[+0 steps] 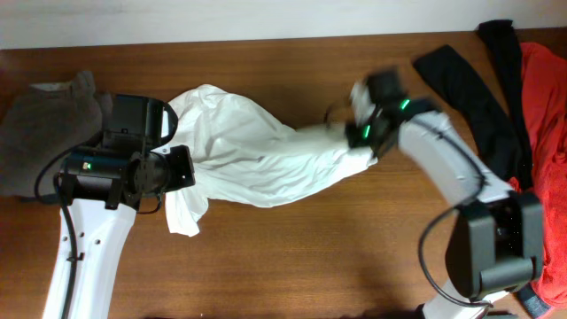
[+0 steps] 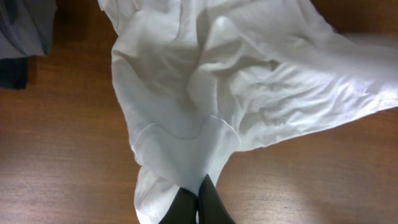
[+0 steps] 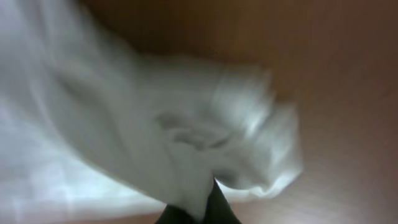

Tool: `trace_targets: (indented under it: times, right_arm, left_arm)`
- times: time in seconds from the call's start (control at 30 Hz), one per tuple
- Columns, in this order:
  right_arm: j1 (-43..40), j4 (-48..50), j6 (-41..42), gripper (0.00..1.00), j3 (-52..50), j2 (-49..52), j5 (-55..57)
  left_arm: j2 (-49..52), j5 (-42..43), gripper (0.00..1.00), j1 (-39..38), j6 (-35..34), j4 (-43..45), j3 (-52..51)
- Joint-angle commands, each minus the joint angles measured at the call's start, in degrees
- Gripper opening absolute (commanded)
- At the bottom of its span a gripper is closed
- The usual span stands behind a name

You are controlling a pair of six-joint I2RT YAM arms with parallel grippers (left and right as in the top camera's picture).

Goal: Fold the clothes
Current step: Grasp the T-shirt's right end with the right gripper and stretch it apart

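The white T-shirt (image 1: 257,155) lies crumpled and stretched across the middle of the table; no print shows. My left gripper (image 1: 177,168) is shut on the shirt's left edge, and the left wrist view shows its fingers (image 2: 198,198) pinching the cloth (image 2: 249,81). My right gripper (image 1: 361,135) is shut on the shirt's right end; the right wrist view is blurred, with cloth (image 3: 155,137) bunched between the fingers (image 3: 205,202). A long black garment (image 1: 483,84) and an orange-red one (image 1: 545,106) lie at the far right.
A grey-brown garment (image 1: 44,124) lies at the far left, and it shows at the left wrist view's top left corner (image 2: 25,31). The wooden table (image 1: 310,257) is bare along the front.
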Motion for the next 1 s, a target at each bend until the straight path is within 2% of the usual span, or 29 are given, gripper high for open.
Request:
trace_targets:
  times: [0.0, 0.03, 0.07, 0.1, 0.2, 0.3, 0.47, 0.53, 0.7, 0.8, 0.97]
  right_arm:
    - [-4.55, -0.20, 3.02, 0.30, 10.08, -3.69, 9.35]
    - [-5.14, -0.35, 2.99, 0.33, 10.62, -3.72, 9.11]
    - [-6.10, -1.46, 2.99, 0.49, 10.80, -3.72, 7.74]
    - [-6.40, -2.67, 2.97, 0.57, 10.71, -3.69, 6.91]
    - [-6.62, -9.75, 2.95, 0.71, 8.07, -3.48, 6.60]
    - [-6.62, -11.82, 2.95, 0.74, 3.32, -3.48, 6.58]
    - [-6.62, -8.46, 2.78, 0.74, -9.77, -3.48, 5.42]
    - [-6.62, -4.81, 2.80, 0.76, -13.49, -3.48, 3.74]
    - [-6.60, 11.41, 2.82, 0.81, -22.47, -3.39, 2.78]
    - [-6.56, 16.90, 2.80, 0.82, -23.45, -2.43, -0.48]
    - [-6.49, 19.67, 2.80, 0.82, -23.45, -0.31, -3.43]
  left_arm:
    - [0.17, -1.01, 0.00, 0.15, 0.92, 0.09, 0.20]
    - [0.17, -1.01, 0.00, 0.15, 0.92, 0.07, 0.20]
    - [0.17, -1.01, 0.00, 0.15, 0.90, 0.09, 0.20]
    - [0.17, -1.01, 0.00, 0.15, 0.90, 0.09, 0.20]
    - [0.17, -1.01, 0.00, 0.15, 0.90, 0.39, 0.20]
    - [0.17, -1.01, 0.00, 0.15, 0.90, 0.90, 0.20]
    - [0.17, -1.01, 0.00, 0.15, 0.92, 1.57, 0.20]
    - [0.17, -1.03, 0.00, 0.15, 0.92, 1.84, 0.20]
    - [0.17, -1.01, 0.00, 0.15, 0.92, 1.99, 0.20]
    - [0.17, -1.01, 0.00, 0.15, 0.92, 1.95, 0.20]
    - [0.17, -1.01, 0.00, 0.15, 0.92, 1.92, 0.20]
